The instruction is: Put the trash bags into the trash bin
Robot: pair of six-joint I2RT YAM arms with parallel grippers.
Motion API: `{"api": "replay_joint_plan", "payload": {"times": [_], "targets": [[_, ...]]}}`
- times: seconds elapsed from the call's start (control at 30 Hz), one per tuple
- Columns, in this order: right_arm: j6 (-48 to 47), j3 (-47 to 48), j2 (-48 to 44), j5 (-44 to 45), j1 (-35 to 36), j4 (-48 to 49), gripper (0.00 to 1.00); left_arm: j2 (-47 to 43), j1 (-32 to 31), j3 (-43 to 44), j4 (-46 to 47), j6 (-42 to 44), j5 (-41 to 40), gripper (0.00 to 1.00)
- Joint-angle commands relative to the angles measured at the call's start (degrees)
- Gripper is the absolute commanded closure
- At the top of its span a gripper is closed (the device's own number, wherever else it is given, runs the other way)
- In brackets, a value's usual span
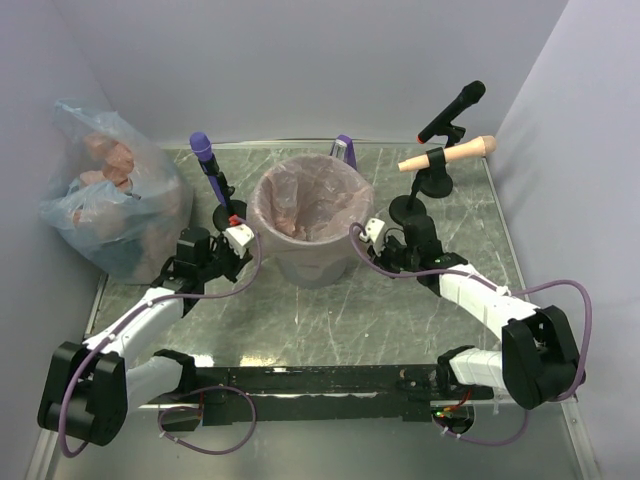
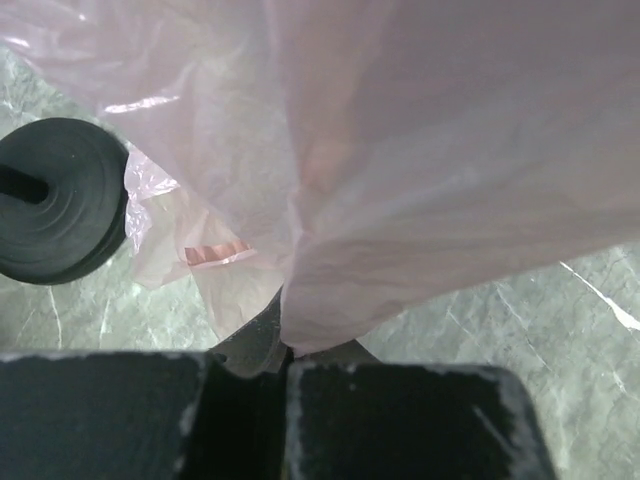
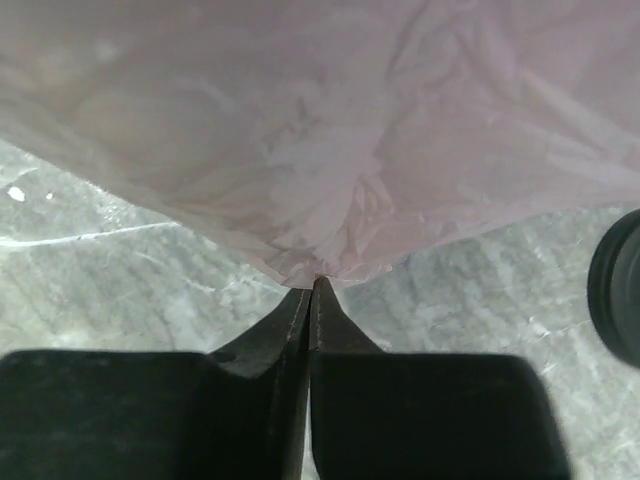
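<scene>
— Top view first?
— Shows the trash bin (image 1: 300, 262) standing mid-table (image 1: 330, 320), lined with a pink trash bag (image 1: 305, 205) draped over the rim. Places the left tool (image 1: 243, 237) at the rim's left side and the right tool (image 1: 372, 230) at its right, each touching the pink film. Adds a bulging clear bag (image 1: 110, 200) at far left, a small purple box (image 1: 345, 150) just behind the bin, a black microphone (image 1: 455, 108) at back right.
— Left wrist?
— Finds the tool (image 2: 285, 352) pressed together, pinching a fold of pink film; to the left, a black stand base (image 2: 60, 200) on the table.
— Right wrist?
— Much the same: tool (image 3: 313, 287) pressed tight, nipping the bag's lowest edge above the table.
</scene>
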Motion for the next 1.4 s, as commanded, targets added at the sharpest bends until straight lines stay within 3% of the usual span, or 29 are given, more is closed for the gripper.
{"api": "replay_joint_plan", "payload": {"times": [0.0, 0.07, 0.1, 0.27, 0.37, 0.53, 0.63, 0.73, 0.9, 1.17, 1.37], "targets": [[0.4, 3.5, -3.5, -0.3, 0.4, -6.7, 0.81, -2.0, -0.2, 2.7, -3.4, 0.6, 0.4, 0.86], [1.1, 7.2, -5.3, 0.7, 0.3, -13.0, 0.62, -3.3, -0.2, 4.4, -8.3, 1.5, -0.9, 0.59], [1.8, 9.1, -6.7, 1.5, 0.1, -15.7, 0.58, -4.2, -0.2, 5.1, -10.9, 2.2, -1.5, 0.51], [5.2, 18.1, -13.2, 0.1, -2.3, -25.6, 0.41, -12.9, 0.3, 5.0, -22.2, 7.8, -1.2, 0.28], [8.5, 27.4, -10.5, -1.2, -2.2, -29.4, 0.33, -16.9, 0.3, 4.9, -25.8, 6.7, -0.5, 0.15], [10.0, 49.6, 4.4, -7.1, 0.7, -36.9, 0.31, -17.9, 0.3, 5.3, -26.1, 1.3, 1.0, 0.16], [5.1, 63.0, 14.4, -8.6, 6.4, -43.3, 0.40, -18.3, 0.3, 5.1, -23.4, -2.2, -0.2, 0.16], [1.8, 70.5, 22.8, -7.8, 10.0, -46.2, 0.51, -19.2, 0.3, 4.6, -22.8, -1.9, -0.7, 0.16], [-4.2, 68.6, 28.9, -5.1, 13.7, -45.7, 0.72, -21.5, 0.4, 3.8, -23.3, -0.8, -2.6, 0.17], [-9.2, 71.1, 40.9, 0.7, 17.7, -48.9, 0.80, -24.4, 2.3, 1.6, -23.4, -1.7, -0.6, 0.17], [-12.6, 64.0, 43.3, 2.7, 18.7, -45.2, 0.81, -24.1, 3.6, 1.4, -21.4, -3.1, -0.2, 0.17]]}}
